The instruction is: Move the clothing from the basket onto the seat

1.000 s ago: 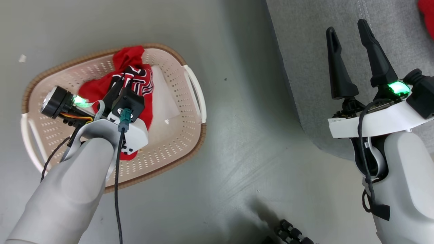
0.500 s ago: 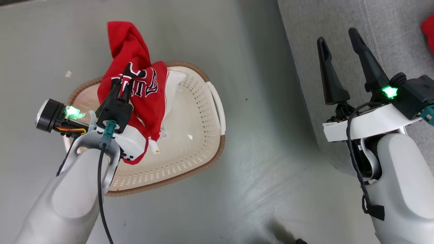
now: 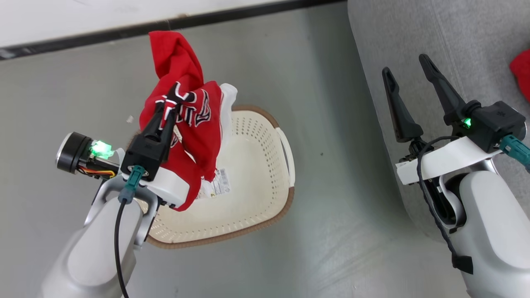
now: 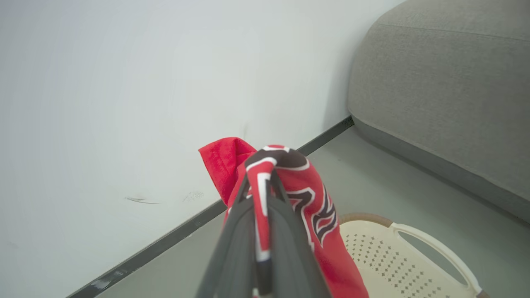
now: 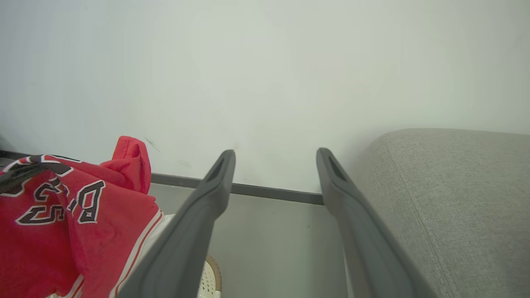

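Pinches a soft, crumpled red jersey [image 3: 194, 124] with black-and-white lettering in the left pincer [image 3: 174, 92], above the oval, hole-dotted cream basket [image 3: 265, 165] with brown woven-look rim; holds the right pincer [image 3: 405, 64] spread and empty over the grey woven seat [image 3: 455, 41]; hides the jersey's lower folds behind the wrist; shows a second red garment [image 3: 522, 76] on the seat, cut off at the edge.

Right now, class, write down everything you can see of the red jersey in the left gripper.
The red jersey is soft fabric with black lettering outlined in white and white-striped trim at one edge. It hangs bunched, pinched at the lettering by the shut left gripper, draping down over the fingers above the basket. One plain red corner sticks up beyond them.
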Available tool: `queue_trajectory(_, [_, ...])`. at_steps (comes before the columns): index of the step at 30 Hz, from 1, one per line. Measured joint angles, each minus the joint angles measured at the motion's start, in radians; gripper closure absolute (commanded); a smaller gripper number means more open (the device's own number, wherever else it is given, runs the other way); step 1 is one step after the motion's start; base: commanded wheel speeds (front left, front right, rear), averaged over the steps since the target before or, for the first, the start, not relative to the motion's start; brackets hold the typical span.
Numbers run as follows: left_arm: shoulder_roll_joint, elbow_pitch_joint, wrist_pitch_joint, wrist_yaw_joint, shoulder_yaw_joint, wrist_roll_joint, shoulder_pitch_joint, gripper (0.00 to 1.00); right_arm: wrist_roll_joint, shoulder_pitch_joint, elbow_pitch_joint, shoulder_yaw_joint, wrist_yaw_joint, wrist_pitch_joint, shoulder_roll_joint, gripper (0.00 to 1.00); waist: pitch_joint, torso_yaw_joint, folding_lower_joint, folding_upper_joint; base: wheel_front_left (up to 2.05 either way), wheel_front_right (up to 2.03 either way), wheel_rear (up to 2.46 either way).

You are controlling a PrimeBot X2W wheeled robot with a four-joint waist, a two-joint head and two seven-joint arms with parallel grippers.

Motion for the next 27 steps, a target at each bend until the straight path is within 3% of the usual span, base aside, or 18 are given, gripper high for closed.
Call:
queue_trajectory(16, [0.019, -0.162, -0.026, -0.062, -0.013, -0.016, 0.026, 1.00, -0.021, 0.047, 0.068, 0.063, 0.000, 0.000, -0.092, 0.00, -0.189, 0.067, 0.0000, 0.0000, 0.00, 0.00, 0.00])
queue_trajectory(27, [0.006, -0.231, -0.024, -0.167, -0.055, -0.094, 0.026, 1.00, 0.041, 0.076, 0.103, 0.211, 0.000, 0.000, -0.173, 0.00, -0.330, 0.106, 0.0000, 0.0000, 0.00, 0.00, 0.00])
